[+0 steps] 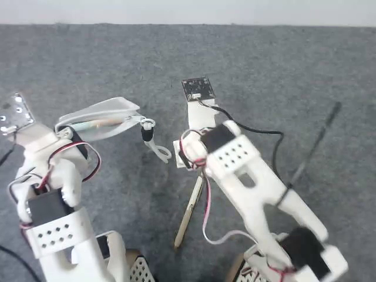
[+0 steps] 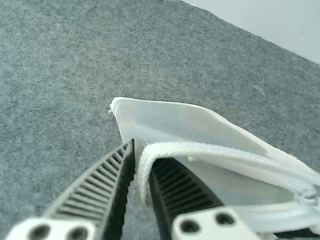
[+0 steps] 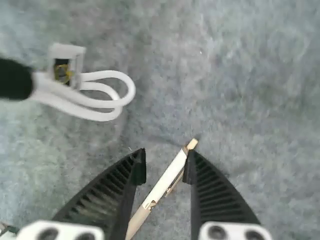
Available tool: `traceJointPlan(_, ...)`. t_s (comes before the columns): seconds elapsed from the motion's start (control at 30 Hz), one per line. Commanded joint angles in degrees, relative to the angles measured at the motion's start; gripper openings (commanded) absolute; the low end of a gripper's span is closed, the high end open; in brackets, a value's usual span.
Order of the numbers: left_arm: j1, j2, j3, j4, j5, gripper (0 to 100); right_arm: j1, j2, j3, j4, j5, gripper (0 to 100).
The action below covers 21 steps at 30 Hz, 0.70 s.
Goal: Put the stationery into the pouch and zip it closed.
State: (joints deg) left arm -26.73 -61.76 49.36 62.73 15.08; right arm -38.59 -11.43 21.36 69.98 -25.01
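The left hand is clamped on the pouch, its two ribbed fingers pinching the white toothed rim between them. The pouch stretches away from the hand over the grey counter. From above, the pouch is held left of centre above the counter with its mouth open. A tan stick shows through its clear wall; what it is I cannot tell. At the end of the pouch nearer the middle sits a black puller, and a white loop trails from it over the counter. The right hand is above the counter near that loop, its jaws narrowly parted. The pen lies on the counter below the two fingers. It does not look squeezed. In the high view the pen rests flat on the counter, outside the pouch, and runs out from under the right arm's wrist towards the arms' bases.
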Motion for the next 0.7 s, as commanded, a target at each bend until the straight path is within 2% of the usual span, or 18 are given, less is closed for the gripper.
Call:
traceJointPlan(0.0, -0.18, -0.53, -0.66, -2.11, 0.70, 1, 0.75, 3.74, -4.75, 0.92, -2.20, 11.7)
traceJointPlan(0.4, -0.18, -0.53, -0.66, -2.11, 0.62, 1, 0.13, 17.27, -5.36, 0.40, -1.93, 11.7)
traceJointPlan(0.67, -0.18, -0.53, -0.66, -2.11, 0.62, 1, 0.31, 24.40, -5.45, 0.31, 1.58, 11.4)
